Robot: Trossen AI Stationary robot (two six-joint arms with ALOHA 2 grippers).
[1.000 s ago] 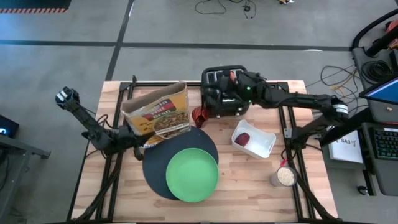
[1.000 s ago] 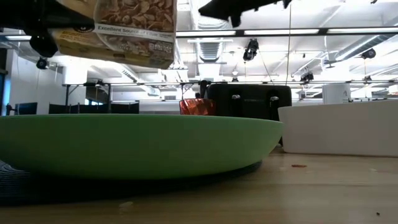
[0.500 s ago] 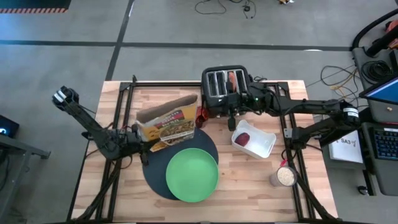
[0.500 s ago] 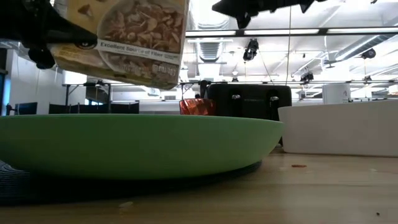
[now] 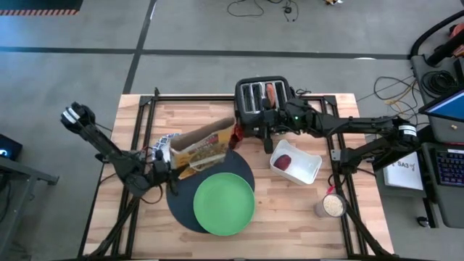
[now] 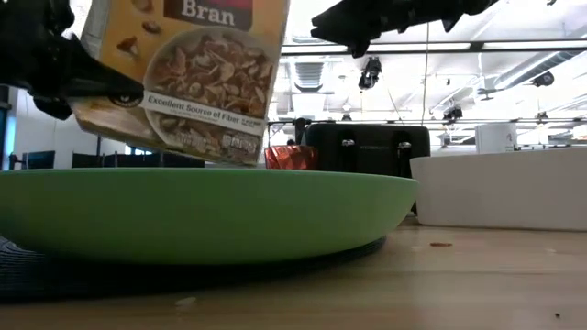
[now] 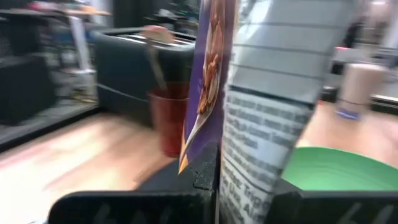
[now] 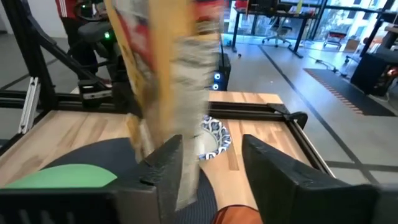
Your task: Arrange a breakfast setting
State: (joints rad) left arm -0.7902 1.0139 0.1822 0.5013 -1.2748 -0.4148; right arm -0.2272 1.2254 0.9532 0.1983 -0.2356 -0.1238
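One hand held the cereal box (image 5: 197, 145): left hand (image 5: 161, 168) pinching it, right hand (image 5: 270, 130) spread nearby; tilting slowly over the bowl (image 8: 211, 138) seemed wisest.

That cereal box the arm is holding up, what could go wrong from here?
The cereal box is tilted in the shut left gripper, hanging over the black mat beside the green plate; it might slip or spill. The open right gripper hovers close by the toaster and red cup, which it could bump.
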